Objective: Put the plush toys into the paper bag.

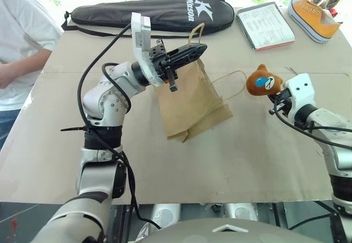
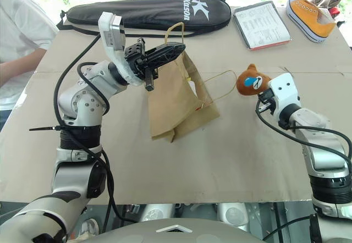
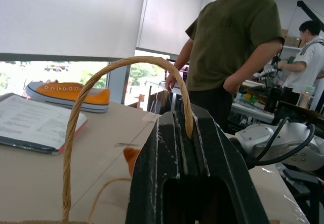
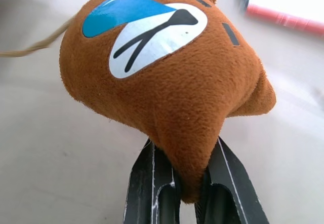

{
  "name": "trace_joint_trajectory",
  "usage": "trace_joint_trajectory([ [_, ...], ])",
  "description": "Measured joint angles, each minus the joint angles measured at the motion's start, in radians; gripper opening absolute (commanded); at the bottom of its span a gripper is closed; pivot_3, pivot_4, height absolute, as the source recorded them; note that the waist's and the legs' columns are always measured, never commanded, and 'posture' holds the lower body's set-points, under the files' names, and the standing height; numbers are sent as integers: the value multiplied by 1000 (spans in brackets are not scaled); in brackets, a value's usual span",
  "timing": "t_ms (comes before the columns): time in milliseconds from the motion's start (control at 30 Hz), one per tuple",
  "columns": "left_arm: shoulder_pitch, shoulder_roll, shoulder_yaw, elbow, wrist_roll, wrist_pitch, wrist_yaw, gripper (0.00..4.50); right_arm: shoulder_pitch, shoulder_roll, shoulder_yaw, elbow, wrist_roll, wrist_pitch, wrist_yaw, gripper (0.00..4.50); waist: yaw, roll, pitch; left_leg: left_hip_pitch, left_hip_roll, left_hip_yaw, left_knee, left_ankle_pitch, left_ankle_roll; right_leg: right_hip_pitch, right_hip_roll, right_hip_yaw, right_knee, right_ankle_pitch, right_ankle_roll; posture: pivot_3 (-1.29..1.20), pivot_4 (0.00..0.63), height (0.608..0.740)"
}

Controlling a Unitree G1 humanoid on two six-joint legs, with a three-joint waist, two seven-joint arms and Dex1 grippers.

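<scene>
Right pincer (image 4: pixel 188 183) clamped on bear toy (image 4: pixel 167 72), left pincer (image 1: pixel 190 52) pinching bag handle (image 3: pixel 101 112), Kason case (image 1: pixel 159 11)

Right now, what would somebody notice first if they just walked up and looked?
Probably the brown paper bag hanging mid-table, lifted by one handle pinched in the left hand. Next, to the bag's right, the brown bear head with a blue face mark, squeezed in the right hand. At the far right corner sits an orange sneaker.
</scene>
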Motion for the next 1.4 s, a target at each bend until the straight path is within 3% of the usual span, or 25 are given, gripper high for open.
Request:
trace_joint_trajectory([
  [167,-69,24,-25,109,18,-20,-169,0,-101,-82,0,-154,27,14,35,113,1,0,0,1,0,0,0,0,0,0,1,-2,0,0,0,0,150,740],
  [433,-126,-10,-38,170,51,-41,-215,0,-238,-109,342,-9,-139,-80,106,113,-1,0,0,-1,0,0,3,0,1,0,0,-1,0,0,0,0,150,740],
  [600,-86,-59,-47,123,79,-74,-167,0,-430,-8,581,203,-268,-285,243,113,-7,1,0,-1,1,-1,4,0,1,0,1,-1,1,0,0,0,150,740],
  [867,3,-91,-77,30,95,-78,-113,0,-561,135,694,486,-372,-514,350,113,0,1,0,-3,2,-1,9,1,-1,0,-1,0,1,1,1,0,150,740],
  [1000,59,-86,-77,-22,95,-77,-85,0,-573,186,705,588,-365,-584,444,1456,0,1,0,-3,3,-2,9,0,-1,1,-1,0,1,1,1,0,150,740],
  [1167,80,-60,-50,-41,90,-77,-59,0,-494,175,671,508,-333,-571,478,3772,2,1,1,-4,4,-2,9,0,0,1,-1,0,2,1,1,0,150,740],
  [1400,60,-30,1,-20,88,-90,-83,0,-411,94,521,321,-314,-430,445,3772,2,1,1,-4,3,-2,10,-2,3,1,-1,0,2,1,1,0,150,740],
])
